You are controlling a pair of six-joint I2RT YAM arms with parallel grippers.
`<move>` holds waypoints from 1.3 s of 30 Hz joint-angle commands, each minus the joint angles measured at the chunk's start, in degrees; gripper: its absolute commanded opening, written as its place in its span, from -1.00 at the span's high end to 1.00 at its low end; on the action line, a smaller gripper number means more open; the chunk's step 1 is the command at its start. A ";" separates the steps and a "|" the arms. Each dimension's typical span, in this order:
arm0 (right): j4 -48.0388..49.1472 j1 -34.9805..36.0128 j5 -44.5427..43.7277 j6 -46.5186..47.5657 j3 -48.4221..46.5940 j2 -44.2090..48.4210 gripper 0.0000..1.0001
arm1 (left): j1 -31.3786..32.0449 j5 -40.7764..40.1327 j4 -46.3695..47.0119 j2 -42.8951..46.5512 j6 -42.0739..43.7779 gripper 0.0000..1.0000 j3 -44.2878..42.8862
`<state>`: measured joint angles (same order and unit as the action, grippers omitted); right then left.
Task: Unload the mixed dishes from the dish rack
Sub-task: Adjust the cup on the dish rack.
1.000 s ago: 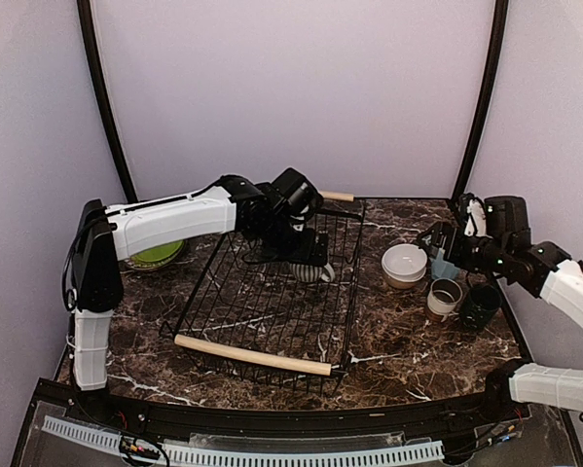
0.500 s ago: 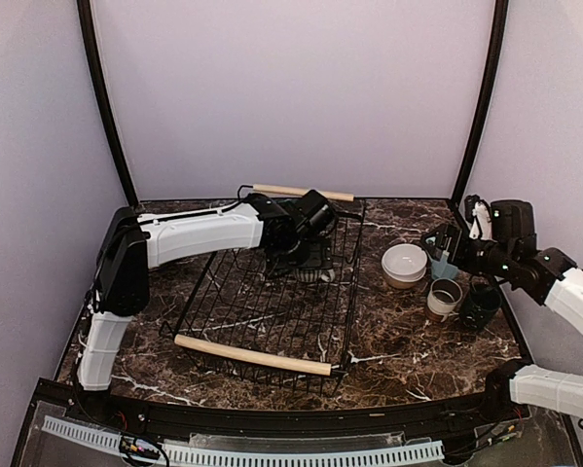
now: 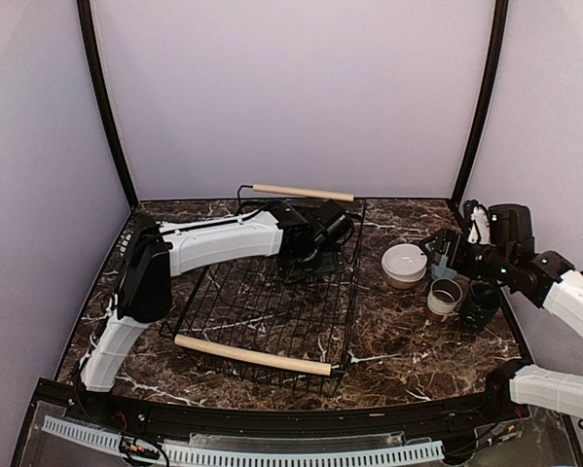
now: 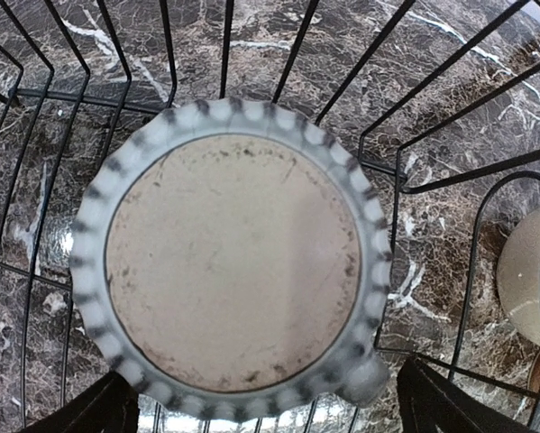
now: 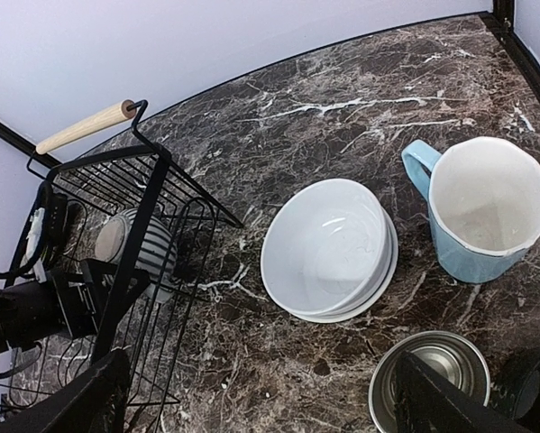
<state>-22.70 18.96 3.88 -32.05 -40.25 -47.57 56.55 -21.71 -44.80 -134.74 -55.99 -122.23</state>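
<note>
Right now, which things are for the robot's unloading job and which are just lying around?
For the job: black wire dish rack with wooden handles; grey-striped ceramic mug inside it; stacked pale bowls; light-blue mug; small white-brown cup; dark mug.
Just there: brown marble table; lilac walls.

In the top view, the left arm (image 3: 223, 238) is covering most of the grey-striped mug (image 4: 232, 262) at centre frame. At the right, the right tool (image 3: 439, 255) is hiding most of the light-blue mug (image 5: 486, 216). The bottom edge of the right wrist view is cutting off the small cup (image 5: 432, 383) and the dark mug (image 5: 533, 390). The right edge of the left wrist view is cropping the white bowl (image 4: 529, 275).
</note>
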 commanded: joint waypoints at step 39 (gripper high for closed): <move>2.84 -0.15 1.41 -0.12 1.58 -1.57 -0.97 | -6.08 8.98 19.82 10.45 25.52 -0.04 24.09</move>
<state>-22.26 18.96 4.56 -32.01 -39.35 -48.53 50.41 -15.70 -30.72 -128.01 -35.11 -99.96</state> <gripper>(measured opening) 0.986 0.519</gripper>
